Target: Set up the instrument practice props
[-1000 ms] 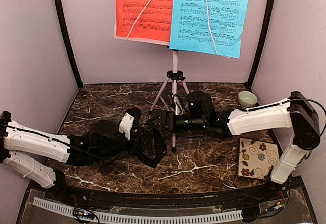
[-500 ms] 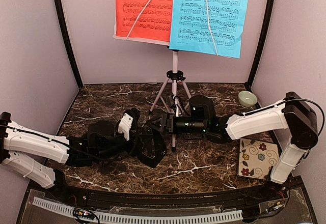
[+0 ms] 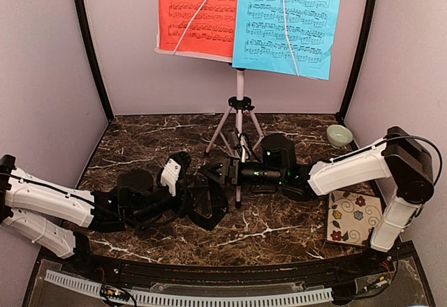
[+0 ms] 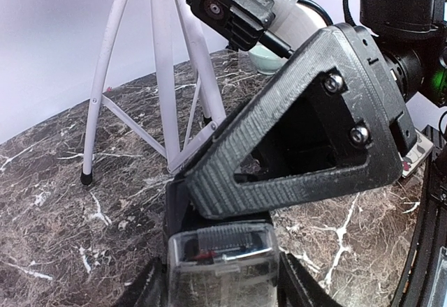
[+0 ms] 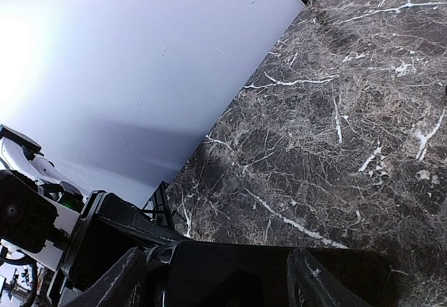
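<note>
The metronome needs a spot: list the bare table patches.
Free: back left, between wall and stand; front centre, left of the tile. Crowded: middle, where left gripper and right gripper meet at the metronome.

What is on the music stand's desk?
A red sheet-music page and a cyan-blue page, side by side, each under a thin white wire. They hide the desk except a pale strip below the red page.
</note>
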{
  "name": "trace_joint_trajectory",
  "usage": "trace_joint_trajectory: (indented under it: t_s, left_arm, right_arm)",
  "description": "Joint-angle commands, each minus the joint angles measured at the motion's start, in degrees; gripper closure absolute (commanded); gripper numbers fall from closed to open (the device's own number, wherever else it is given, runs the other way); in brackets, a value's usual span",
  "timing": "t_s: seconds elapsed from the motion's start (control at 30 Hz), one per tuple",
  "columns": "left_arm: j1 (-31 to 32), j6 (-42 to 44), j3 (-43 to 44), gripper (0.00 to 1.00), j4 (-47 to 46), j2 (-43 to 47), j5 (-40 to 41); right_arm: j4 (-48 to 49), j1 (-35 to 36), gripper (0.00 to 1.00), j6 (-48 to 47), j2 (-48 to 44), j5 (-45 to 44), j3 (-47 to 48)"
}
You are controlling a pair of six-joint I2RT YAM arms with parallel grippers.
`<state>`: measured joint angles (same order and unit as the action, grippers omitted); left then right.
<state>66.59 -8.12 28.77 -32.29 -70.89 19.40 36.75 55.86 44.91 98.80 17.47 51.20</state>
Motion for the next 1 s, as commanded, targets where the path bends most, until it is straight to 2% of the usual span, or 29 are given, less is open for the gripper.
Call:
trace_joint_trajectory:
  t_s: [0.0, 0.3, 0.43, 0.5, 0.63, 0.73, 0.97]
  left_arm:
    - [2.6, 2.6, -2.0, 0.93, -2.7, 1.5, -2.7]
    - [2.6, 1.2, -6.0, 0.94, -6.2, 5.6, -1.8]
    - [2.4, -0.9, -4.0, 0.95, -2.3, 9.3, 0.8]
    - [1.5, -2.4, -2.4, 0.96, 2.5, 11.7, 3.1]
    - [-4.6, -5.8, -1.5, 0.97, 10.5, 16.7, 3.6]
    - [-10.6, -8.7, 2.1, 0.97, 21.4, 19.1, 3.8]
    - [-25.2, -14.9, 8.9, 0.97, 40.7, 14.3, 0.1]
  right_arm:
    - [-16.1, -1.5, 0.32, -3.0, 5.0, -6.5, -4.7]
    - [-15.8, -1.6, 0.33, -4.0, 5.0, -6.4, -5.0]
    - [-15.2, -1.6, 0.33, -4.9, 4.2, -5.4, -4.7]
    - [-14.3, -1.5, 0.31, -5.5, 3.5, -4.3, -4.6]
    - [-14.7, -0.9, 0.29, -6.7, 2.9, -4.0, -2.8]
    - [-14.7, -0.6, 0.28, -7.1, 2.6, -4.0, -2.0]
    - [-15.0, -0.4, 0.25, -8.4, 2.8, -2.8, 0.0]
